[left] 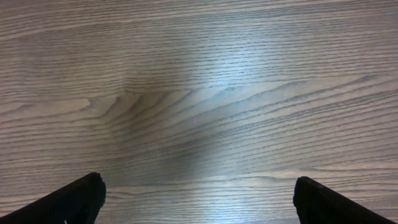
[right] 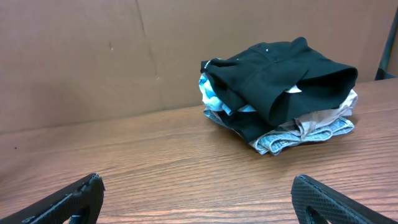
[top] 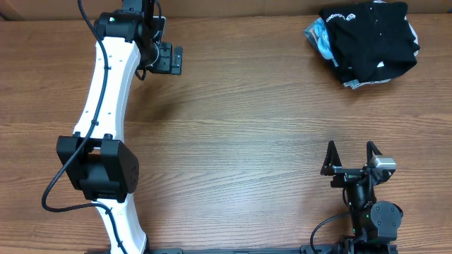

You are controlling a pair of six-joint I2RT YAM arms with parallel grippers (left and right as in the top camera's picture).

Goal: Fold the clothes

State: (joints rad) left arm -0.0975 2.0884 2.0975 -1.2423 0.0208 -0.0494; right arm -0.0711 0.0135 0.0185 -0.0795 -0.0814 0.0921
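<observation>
A pile of folded clothes (top: 369, 41) lies at the table's far right corner, a black garment on top with light blue, beige and grey pieces under it. It also shows in the right wrist view (right: 283, 93). My right gripper (top: 351, 156) is open and empty near the front right edge, well short of the pile; its fingertips show in the right wrist view (right: 199, 199). My left gripper (top: 171, 59) is open and empty over bare wood at the far left; its fingertips show in the left wrist view (left: 199, 199).
The wooden table (top: 247, 127) fills the view. A brown cardboard wall (right: 93, 56) stands behind the table's far edge. My left arm (top: 106, 106) stretches along the left side of the table.
</observation>
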